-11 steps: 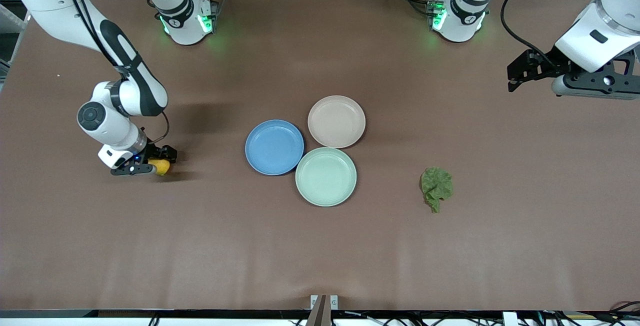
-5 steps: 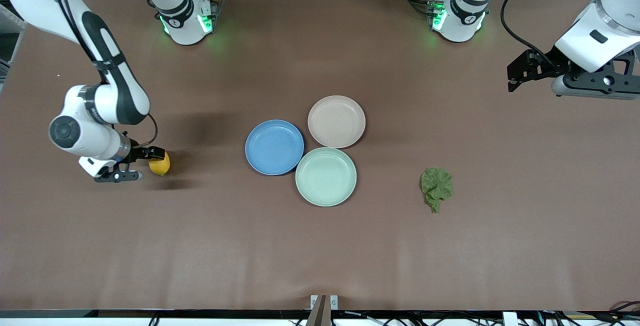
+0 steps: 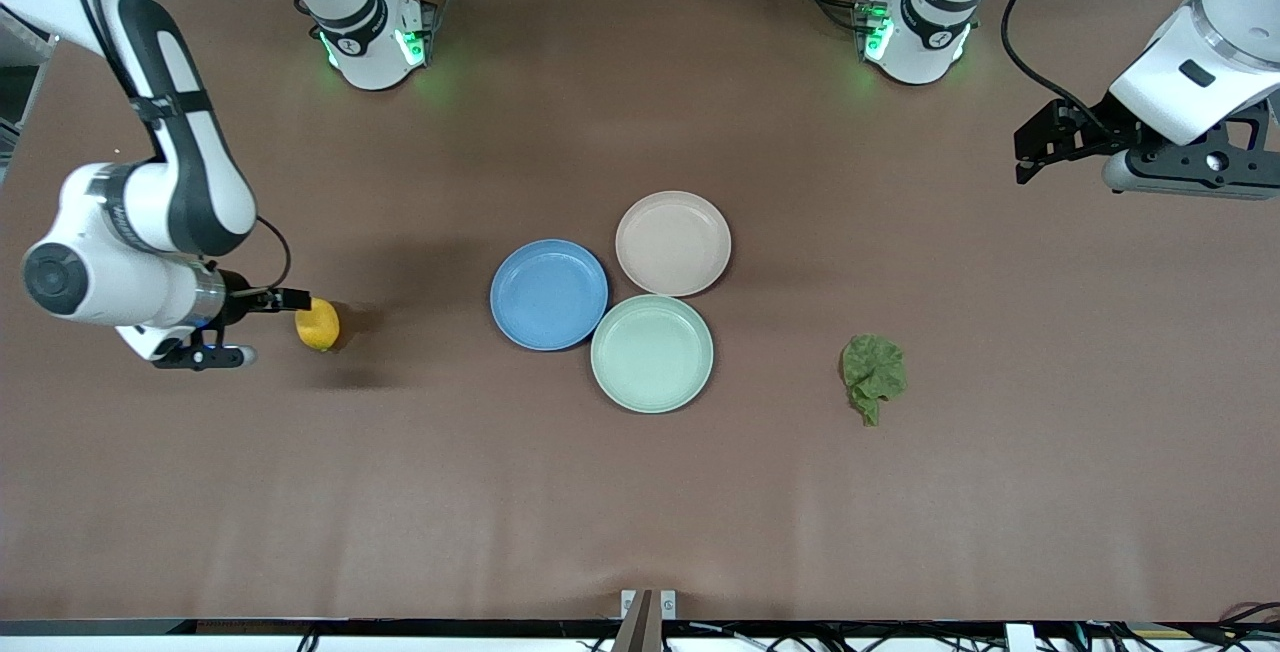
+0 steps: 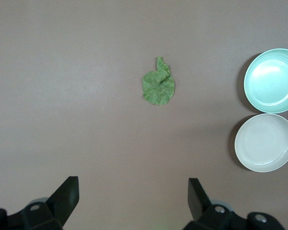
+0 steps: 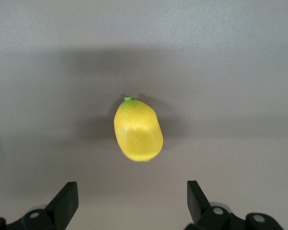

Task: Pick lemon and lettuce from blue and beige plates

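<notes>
The lettuce (image 3: pixel 873 375) lies crumpled on the bare brown table (image 3: pixel 640 492), nearest the front camera of the task's things, toward the left arm's end and well apart from the plates. The pale mint-green plate (image 3: pixel 652 353) comes next, empty, touching both other plates. The lemon (image 3: pixel 318 324) rests on the table toward the right arm's end, well apart from the plates. The right gripper (image 3: pixel 238 329) is just beside it, raised above the table; in the right wrist view its fingers (image 5: pixel 65 201) are spread wide with nothing between them, the lemon lying free past them. The blue plate (image 3: pixel 549 293) and, farther back, the beige plate (image 3: pixel 673 243) are both empty. The left gripper (image 3: pixel 1040 147) waits high over the left arm's end of the table, fingers (image 4: pixel 67 196) parted, holding nothing.
</notes>
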